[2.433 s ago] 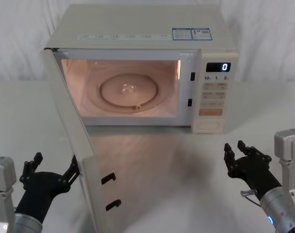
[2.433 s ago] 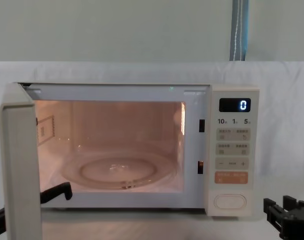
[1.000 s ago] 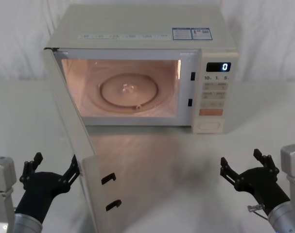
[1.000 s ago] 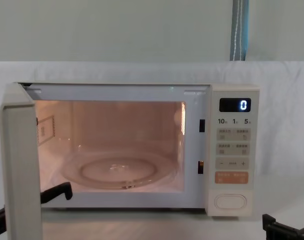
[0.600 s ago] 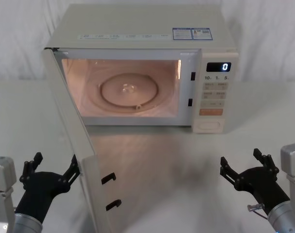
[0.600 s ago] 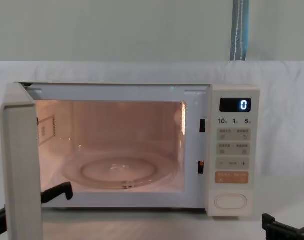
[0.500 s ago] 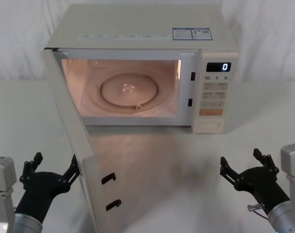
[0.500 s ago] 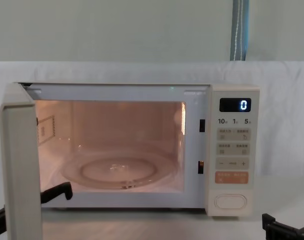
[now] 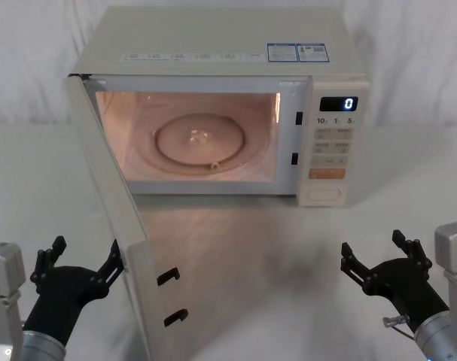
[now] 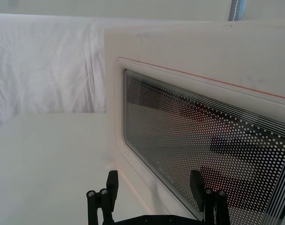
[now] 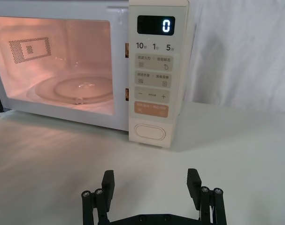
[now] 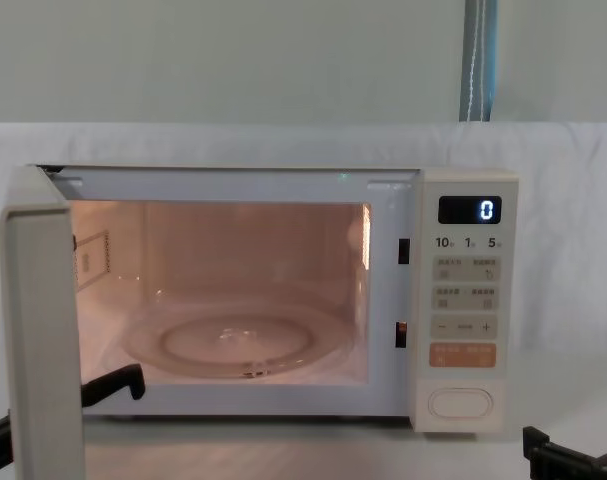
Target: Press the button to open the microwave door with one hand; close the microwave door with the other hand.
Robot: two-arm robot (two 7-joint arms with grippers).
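The cream-white microwave (image 9: 213,45) stands at the back of the table with its cavity lit. Its display (image 9: 338,104) reads 0. The microwave door (image 9: 111,188) is swung wide open toward me on the left, its latch edge (image 9: 156,301) facing forward. My left gripper (image 9: 87,256) is open just outside the door, one finger (image 12: 113,383) close against the door's free edge; the windowed outer face (image 10: 208,150) is right before it. The button (image 9: 325,194) sits lowest on the panel. My right gripper (image 9: 373,248) is open, low over the table, well short of the button (image 11: 150,131).
White cloth hangs behind the oven. The open door splits the left front area from the middle. Bare tabletop lies between my right gripper and the control panel (image 11: 154,79). A glass turntable (image 9: 200,141) sits inside the cavity.
Early on, my right gripper drew back toward me, sank lower and turned its fingers. Over the last second nothing has moved; door and left gripper stay put.
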